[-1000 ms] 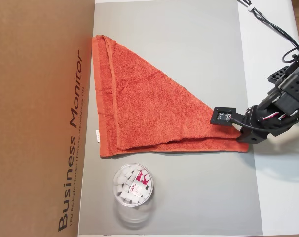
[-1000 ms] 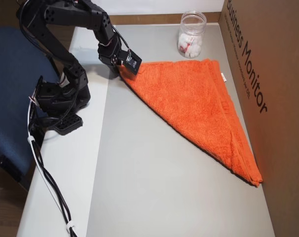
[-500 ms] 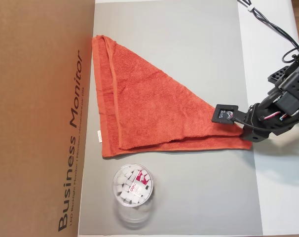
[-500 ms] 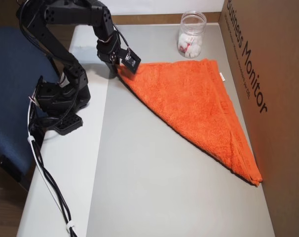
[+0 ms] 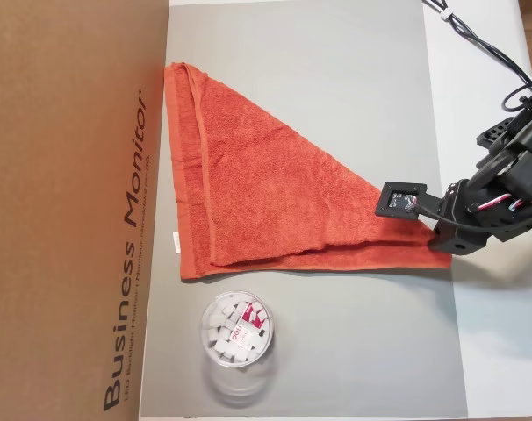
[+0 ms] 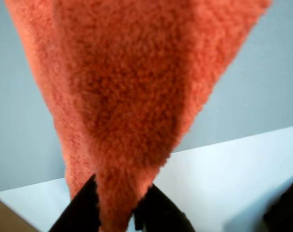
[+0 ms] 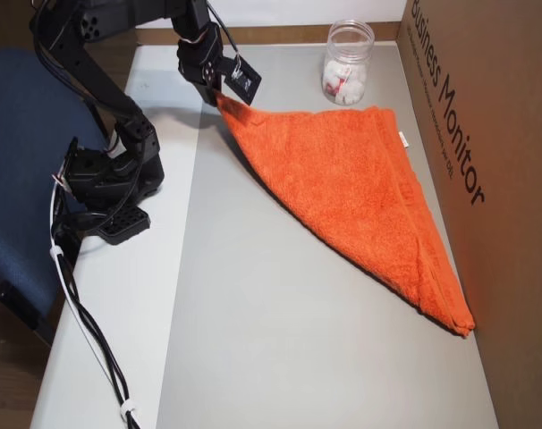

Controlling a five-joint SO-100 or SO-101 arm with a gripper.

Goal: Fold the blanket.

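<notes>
The blanket (image 5: 266,193) is an orange-red terry towel folded into a triangle on the grey mat (image 5: 336,88). Its long hemmed edge lies against the cardboard box, and a small white tag sticks out there. The pointed corner reaches toward the arm. My gripper (image 5: 440,235) is shut on that corner. In another overhead view the gripper (image 7: 219,96) holds the tip raised off the mat while the rest of the blanket (image 7: 351,188) lies flat. The wrist view shows the blanket (image 6: 132,96) narrowing down between my two black fingers (image 6: 83,208), gripper (image 6: 121,183).
A clear round tub (image 5: 237,328) of small white packets stands on the mat beside the blanket's short edge, also seen as the tub (image 7: 347,64). A large cardboard box (image 5: 73,210) walls one side of the mat. The arm's base (image 7: 110,188), cables (image 7: 83,331) and a blue chair (image 7: 12,161) lie beyond the mat.
The gripper has risen and drawn slightly away from the box, lifting the blanket's pointed corner off the mat. The tub and the box have not moved.
</notes>
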